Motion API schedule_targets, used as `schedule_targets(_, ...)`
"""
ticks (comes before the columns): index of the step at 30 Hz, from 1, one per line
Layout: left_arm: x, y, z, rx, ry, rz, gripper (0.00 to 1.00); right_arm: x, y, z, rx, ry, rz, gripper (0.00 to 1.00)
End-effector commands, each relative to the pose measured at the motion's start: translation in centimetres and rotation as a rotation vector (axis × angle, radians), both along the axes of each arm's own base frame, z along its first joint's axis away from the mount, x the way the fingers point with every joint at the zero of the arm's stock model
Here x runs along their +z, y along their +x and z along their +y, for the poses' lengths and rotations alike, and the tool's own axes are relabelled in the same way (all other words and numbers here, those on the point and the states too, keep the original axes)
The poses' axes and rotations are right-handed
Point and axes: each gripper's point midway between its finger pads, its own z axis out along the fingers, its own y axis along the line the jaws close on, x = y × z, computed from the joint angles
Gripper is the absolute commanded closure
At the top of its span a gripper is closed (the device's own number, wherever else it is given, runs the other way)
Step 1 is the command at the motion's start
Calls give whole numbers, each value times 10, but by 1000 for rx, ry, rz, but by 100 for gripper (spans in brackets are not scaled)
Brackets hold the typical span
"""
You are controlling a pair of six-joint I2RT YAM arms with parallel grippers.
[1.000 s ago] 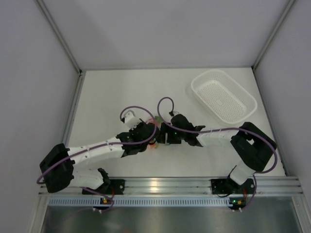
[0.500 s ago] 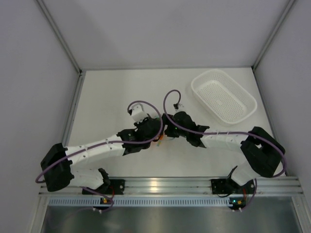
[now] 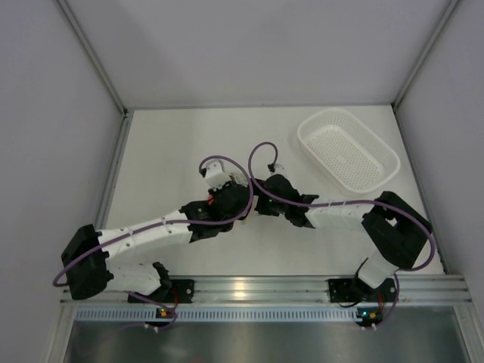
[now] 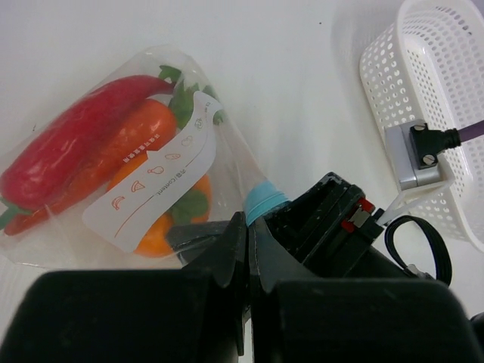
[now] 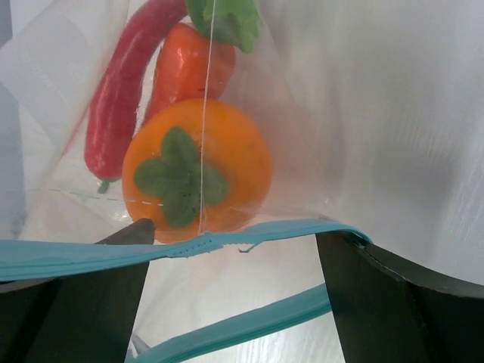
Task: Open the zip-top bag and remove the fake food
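Three fake foods (image 5: 197, 162) fill the zip-top bag (image 5: 340, 113) — beyond the right claw (image 5: 227, 265).

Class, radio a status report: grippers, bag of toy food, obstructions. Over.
Left gripper shut on edge of small clear crinkly zip-top bag. Right gripper open, straddling light blue zip strip. Red chili, orange carrot, round orange inside bag. White perforated basket well aside.
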Motion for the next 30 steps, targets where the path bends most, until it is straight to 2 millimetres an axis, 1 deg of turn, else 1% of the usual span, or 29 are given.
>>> schedule_targets(1,9,1,-6,18,-83,-29,100,7,14,1,-87,35,-59,12)
schedule_targets(2,9,1,-7,11,-85,-27,100,10,21,-6,-135,20,-86,13)
schedule_targets(7,8,-2,-14,-16,-98,-8,100,17,40,-29,-208,-83,-152,21)
schedule_targets(8,10,-3,-15,-23,-115,-3,100,15,46,-43,-217,-153,-171,21)
schedule_targets(9,12,-4,-16,-26,-125,-2,100,22,52,-49,-230,-186,-191,22)
schedule_targets(10,14,-5,-17,-32,-138,0,100,23,57,-57,-242,-230,-206,22)
schedule_targets(11,19,-7,-19,-45,-159,1,100,29,64,-68,-236,-298,-254,22)
schedule_targets(12,23,-8,-21,-56,-172,0,100,26,64,-78,-223,-364,-250,22)
schedule_targets(13,27,-9,-23,-67,-182,-5,100,41,74,-85,-243,-389,-276,22)
schedule_targets(14,33,-9,-23,-77,-202,-13,100,45,78,-92,-206,-458,-302,22)
schedule_targets(15,37,-11,-25,-89,-216,-13,100,56,82,-96,-194,-495,-315,23)
schedule_targets(16,43,-12,-26,-98,-232,-23,100,64,88,-109,-191,-572,-344,23)
schedule_targets(17,45,-12,-27,-106,-234,-26,100,70,90,-113,-181,-608,-355,23)
schedule_targets(18,47,-13,-27,-110,-241,-27,100,81,92,-116,-165,-638,-364,23)
schedule_targets(19,45,-13,-26,-106,-240,-26,100,87,95,-120,-162,-662,-373,23)
schedule_targets(20,44,-12,-25,-100,-237,-27,100,93,96,-123,-131,-698,-392,23)
schedule_targets(21,41,-10,-22,-81,-224,-31,100,104,98,-120,-114,-703,-405,24)
schedule_targets(22,32,-11,-18,-65,-218,-22,100,103,94,-122,-81,-726,-390,24)
schedule_targets(23,27,-10,-16,-53,-210,-17,100,101,90,-118,-35,-727,-379,24)
schedule_targets(24,17,-9,-11,-24,-194,-13,100,99,87,-114,-3,-716,-370,24)
schedule_targets(25,8,-8,-10,-11,-179,-4,100,93,81,-106,51,-684,-351,24)
schedule_targets(27,-2,-6,-6,10,-155,1,100,79,71,-101,107,-659,-313,26)
schedule_targets(28,-7,-5,-3,30,-146,3,100,73,64,-95,138,-629,-285,26)
schedule_targets(29,-14,-4,-2,38,-131,10,100,69,61,-91,153,-610,-277,26)
schedule_targets(30,-20,-4,-1,44,-119,16,100,61,56,-90,168,-603,-268,26)
